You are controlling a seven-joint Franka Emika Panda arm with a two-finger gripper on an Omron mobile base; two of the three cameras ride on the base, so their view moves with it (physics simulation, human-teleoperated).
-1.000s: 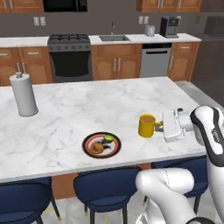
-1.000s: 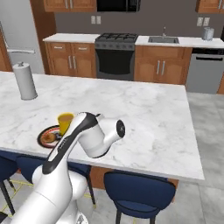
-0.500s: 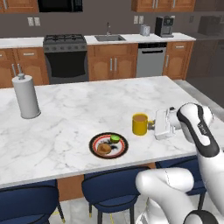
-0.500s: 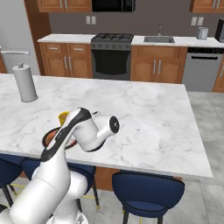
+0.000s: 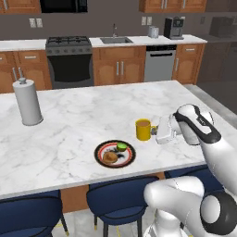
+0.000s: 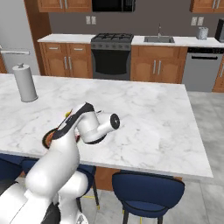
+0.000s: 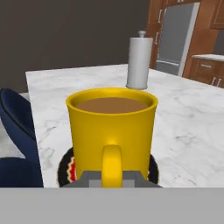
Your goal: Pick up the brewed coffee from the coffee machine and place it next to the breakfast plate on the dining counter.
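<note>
One mug (image 5: pixel 142 129), one plate (image 5: pixel 115 153)

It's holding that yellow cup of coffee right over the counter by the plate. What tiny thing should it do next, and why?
Probably lower the mug straight down onto the dining counter. The tool is shut on the mug's handle, the coffee is level, and the mug already sits just right of the breakfast plate, so only setting it down seems left.
</note>
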